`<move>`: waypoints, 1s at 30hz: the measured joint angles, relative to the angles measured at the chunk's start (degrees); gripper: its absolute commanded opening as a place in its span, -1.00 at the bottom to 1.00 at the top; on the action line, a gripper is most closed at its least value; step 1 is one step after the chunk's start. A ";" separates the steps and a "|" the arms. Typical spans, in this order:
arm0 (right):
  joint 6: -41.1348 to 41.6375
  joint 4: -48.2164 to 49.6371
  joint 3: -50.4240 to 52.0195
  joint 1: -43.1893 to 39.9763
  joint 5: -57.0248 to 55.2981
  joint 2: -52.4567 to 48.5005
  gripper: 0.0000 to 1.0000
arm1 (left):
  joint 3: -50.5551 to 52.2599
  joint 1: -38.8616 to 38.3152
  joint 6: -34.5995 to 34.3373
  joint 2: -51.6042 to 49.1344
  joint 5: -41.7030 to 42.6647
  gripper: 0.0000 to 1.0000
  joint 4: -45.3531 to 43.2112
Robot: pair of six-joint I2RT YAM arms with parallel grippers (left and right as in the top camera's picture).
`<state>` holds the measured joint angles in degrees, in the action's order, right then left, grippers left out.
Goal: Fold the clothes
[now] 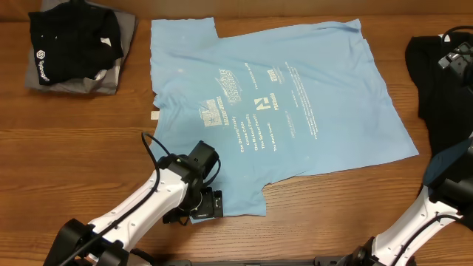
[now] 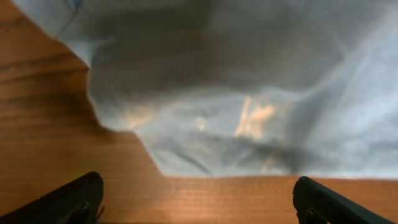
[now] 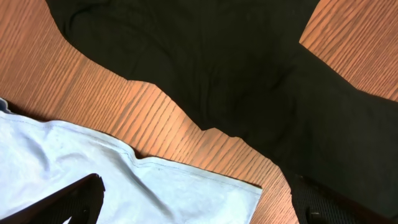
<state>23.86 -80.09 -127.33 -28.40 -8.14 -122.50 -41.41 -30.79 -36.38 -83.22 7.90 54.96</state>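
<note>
Wood-grain bench (image 1: 81,140) is carrying the limp, featherlight blue T-shirt (image 1: 325,81); I'm hovering my wide-spread left hand (image 2: 198,200) at its sleeve hem.

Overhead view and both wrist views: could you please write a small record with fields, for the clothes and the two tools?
main item: light blue short-sleeved T-shirt, spread flat mid-table, white print facing up
folded pile: black folded T-shirt on top of grey folded garment, far left corner
unfolded item: loose black garment, right side
left tool: open, at the blue shirt's near edge, holding nothing
right tool: open, above the blue shirt's edge beside the black garment
surface: brown wooden table
</note>
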 measured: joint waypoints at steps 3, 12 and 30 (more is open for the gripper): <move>-0.28 -0.02 0.00 -0.02 0.00 -0.02 1.00 | 1.77 0.50 -0.72 0.00 0.02 1.00 -2.69; -1.22 -0.20 0.00 -0.02 0.26 -0.02 1.00 | 4.85 5.46 -1.01 0.50 1.25 0.85 -6.40; -1.42 1.66 6.34 0.00 0.46 -0.09 1.00 | 5.49 5.81 1.16 0.81 3.50 -0.92 -10.23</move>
<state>22.44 -78.43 -120.99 -28.40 -7.68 -122.58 -35.92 -24.97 -35.22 -82.41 11.40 44.73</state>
